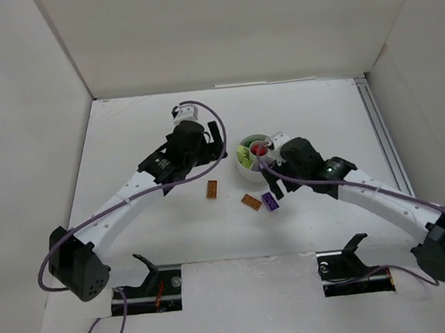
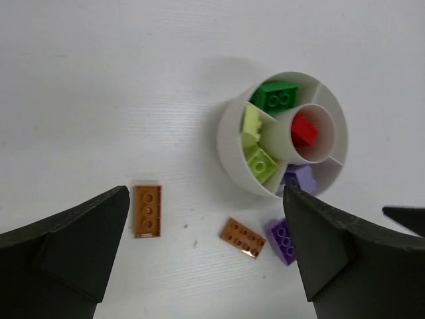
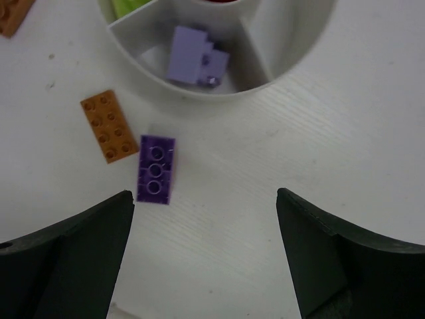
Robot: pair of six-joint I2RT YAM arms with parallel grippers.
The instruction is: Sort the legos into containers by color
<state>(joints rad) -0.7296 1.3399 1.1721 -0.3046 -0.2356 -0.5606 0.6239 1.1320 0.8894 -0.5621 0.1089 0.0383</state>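
Left wrist view: we see our left pincer [image 2: 206, 199] spread wide, empty. An orange plate [image 2: 147, 211], a second orange plate [image 2: 243, 237] and a purple brick [image 3: 157, 169] lie on the table [image 2: 99, 80] near the partly filled tub [image 2: 229, 143]. Our right pincer [image 3: 206, 196] gapes empty above the purple brick.

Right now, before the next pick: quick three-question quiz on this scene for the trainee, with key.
1. True or false: the red brick lies in the central circle of the tub.
2. How many bricks lie loose on the table, outside the tub? A) one B) three C) five
3. Short answer: what colour is the brick lying right beside the loose purple brick?
Key: 1 true; 2 B; 3 the orange-brown brick.
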